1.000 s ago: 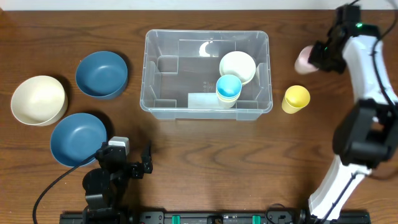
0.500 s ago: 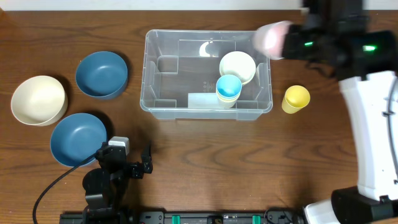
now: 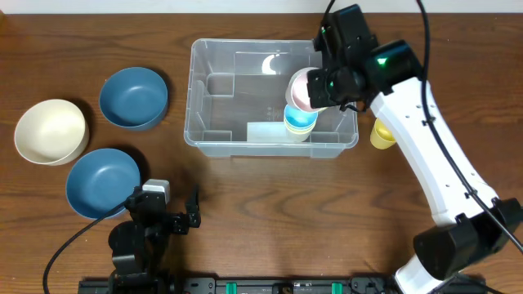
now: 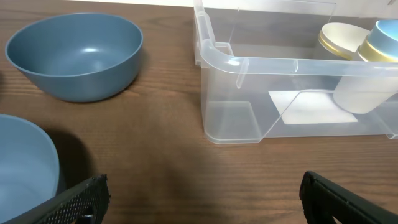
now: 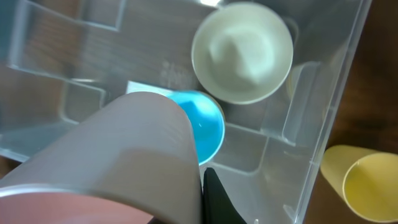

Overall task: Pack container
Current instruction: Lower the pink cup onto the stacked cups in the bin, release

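The container (image 3: 197, 98) is a clear bin at the table's middle back. Inside it stand a cream cup (image 5: 242, 53) and a blue cup (image 3: 300, 119) nested in a pale one. My right gripper (image 3: 320, 86) is shut on the wall of a pink cup (image 3: 300, 91), which hangs tilted over the cream cup inside the bin's right end. In the right wrist view the pink cup (image 5: 112, 162) fills the lower left, with one black finger (image 5: 214, 199) against it. My left gripper (image 4: 205, 205) rests open and holds nothing, near the front edge in front of the container (image 4: 217, 56).
Two blue bowls (image 3: 133, 97) (image 3: 103, 181) and a cream bowl (image 3: 51, 131) sit left of the bin. A yellow cup (image 3: 382, 135) stands on the table right of the bin, partly under my right arm. The blue bowls (image 4: 74, 56) (image 4: 25, 168) also show in the left wrist view.
My right arm has swung left from beyond the bin's right side, carrying the pink cup to above the cups inside the bin. The left arm has not moved.
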Available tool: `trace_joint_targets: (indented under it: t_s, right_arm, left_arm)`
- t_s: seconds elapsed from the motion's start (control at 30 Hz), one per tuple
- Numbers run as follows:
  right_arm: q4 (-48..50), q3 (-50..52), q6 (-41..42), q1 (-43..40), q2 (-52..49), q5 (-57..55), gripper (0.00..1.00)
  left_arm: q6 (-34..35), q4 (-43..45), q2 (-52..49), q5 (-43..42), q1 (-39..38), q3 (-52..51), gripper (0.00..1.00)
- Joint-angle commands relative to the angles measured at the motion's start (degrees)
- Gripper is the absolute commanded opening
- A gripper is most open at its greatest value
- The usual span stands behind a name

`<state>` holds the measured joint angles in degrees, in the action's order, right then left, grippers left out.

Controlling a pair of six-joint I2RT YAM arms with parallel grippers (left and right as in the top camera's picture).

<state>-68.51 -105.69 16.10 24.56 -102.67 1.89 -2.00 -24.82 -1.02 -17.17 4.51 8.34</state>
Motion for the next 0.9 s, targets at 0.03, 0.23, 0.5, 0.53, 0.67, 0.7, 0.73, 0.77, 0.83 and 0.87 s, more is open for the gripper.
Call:
trace_joint_targets:
  t_s: [0.03, 0.23, 0.5, 0.53, 0.67, 0.7, 0.73, 0.77, 0.83, 0.87]
  right_arm:
    - [-0.26, 2.56, 1.05, 0.39, -0.85, -1.03, 0.01]
    - [0.46, 5.66, 0.76, 0.50, -0.85, -1.01, 0.05]
    - [2.54, 8.96, -2.80, 0.59, -0.96, 0.07, 0.45]
    - [2.60, 8.96, -3.15, 0.59, -1.05, 0.07, 0.45]
    - [4.52, 8.81, -3.56, 0.59, -1.05, 0.09, 0.43]
    - [4.59, 8.28, -3.54, 0.59, -1.05, 0.22, 0.42]
    - [4.48, 7.69, -3.58, 0.57, -1.05, 0.59, 0.41]
    - [4.15, 6.78, -3.56, 0.57, -1.01, 1.03, 0.41]
    - [2.67, 4.52, -3.41, 0.37, -0.61, 1.11, 0.41]
    - [1.57, 3.19, -3.21, -0.09, -0.15, 1.11, 0.42]
  left_arm:
    - [-0.98, -0.11, 0.04, 0.28, 0.35, -1.14, 0.98]
    - [-0.98, -0.11, 0.04, 0.28, 0.35, -1.14, 0.98]
    - [-0.98, -0.11, 0.04, 0.28, 0.35, -1.14, 0.98]
    - [-0.98, -0.11, 0.04, 0.28, 0.35, -1.14, 0.98]
    - [-0.98, -0.11, 0.04, 0.28, 0.35, -1.14, 0.98]
    - [-0.98, -0.11, 0.04, 0.28, 0.35, -1.14, 0.98]
    - [-0.98, -0.11, 0.04, 0.28, 0.35, -1.14, 0.98]
    - [-0.98, -0.11, 0.04, 0.28, 0.35, -1.14, 0.98]
    - [-0.98, -0.11, 0.04, 0.28, 0.35, -1.14, 0.98]
    - [-0.98, -0.11, 0.04, 0.28, 0.35, -1.14, 0.98]
